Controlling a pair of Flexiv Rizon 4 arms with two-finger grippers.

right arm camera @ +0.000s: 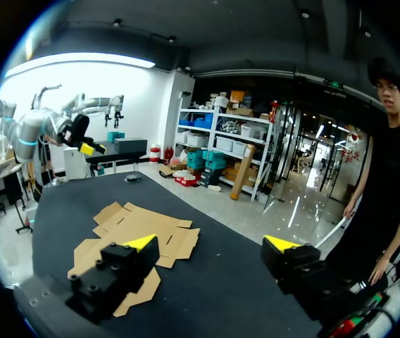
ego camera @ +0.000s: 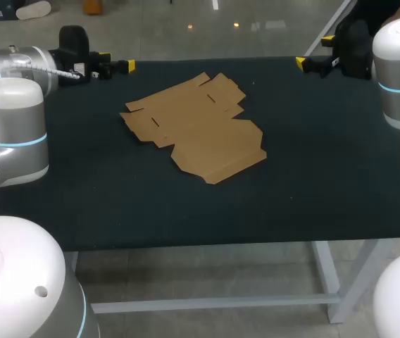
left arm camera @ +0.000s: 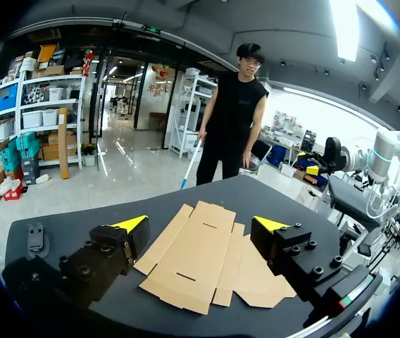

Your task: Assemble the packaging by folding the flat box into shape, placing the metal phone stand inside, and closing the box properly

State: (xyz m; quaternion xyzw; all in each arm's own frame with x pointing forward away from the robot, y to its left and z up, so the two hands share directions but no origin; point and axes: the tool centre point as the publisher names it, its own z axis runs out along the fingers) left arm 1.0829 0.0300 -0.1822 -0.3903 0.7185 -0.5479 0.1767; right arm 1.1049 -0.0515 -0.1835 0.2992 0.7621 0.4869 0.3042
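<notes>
1. Dark table as the work surface, lit evenly from above.
2. At mid-table, flat cardboard box lying unfolded with its flaps spread, ahead of and below both pairs of jaws, touched by neither.
3. Jaws of left gripper released, yellow tips wide apart with nothing gripped; box just ahead, seen through the gap.
4. Jaws of right gripper likewise released and bare; box ahead, off toward one finger, well apart.
</notes>
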